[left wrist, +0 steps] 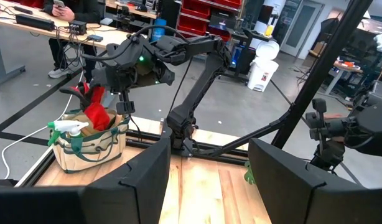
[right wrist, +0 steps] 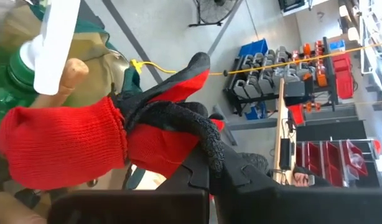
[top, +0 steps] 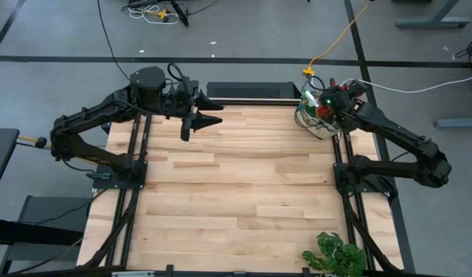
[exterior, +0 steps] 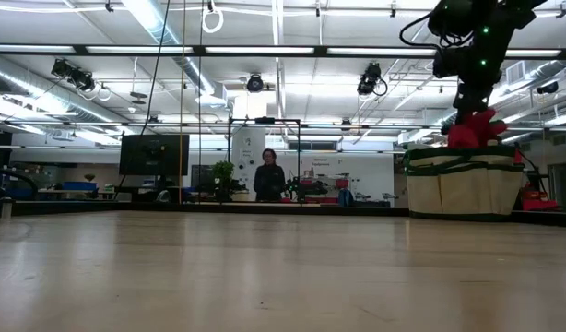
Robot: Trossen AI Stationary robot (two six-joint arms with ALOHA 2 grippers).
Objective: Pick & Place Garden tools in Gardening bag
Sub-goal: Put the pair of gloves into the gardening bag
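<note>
The beige gardening bag (top: 311, 120) (exterior: 458, 189) (left wrist: 85, 149) stands on its base at the table's far right corner. A green spray bottle (left wrist: 68, 128) (right wrist: 13, 78) and a wooden handle (right wrist: 71, 73) stick out of it. My right gripper (top: 327, 105) (exterior: 467, 100) (right wrist: 209, 163) hangs right above the bag's mouth, shut on the red-and-black glove (exterior: 475, 132) (left wrist: 96, 113) (right wrist: 85, 146). My left gripper (top: 201, 119) (left wrist: 209, 183) waits open and high over the far left of the table, holding nothing. My right gripper pinches the glove's black-coated finger end (right wrist: 200, 140) between its two fingers, slanting down from above. The red cuff (right wrist: 54, 149) hangs below the fingers over the bag's mouth, beside the spray bottle. Whether the cuff rests on the bag's contents, I cannot tell.
A leafy green plant (top: 336, 255) sits at the table's near right corner. The wooden tabletop (top: 236, 185) stretches between the arms. A person (exterior: 268, 177) stands far off in the room beyond the table.
</note>
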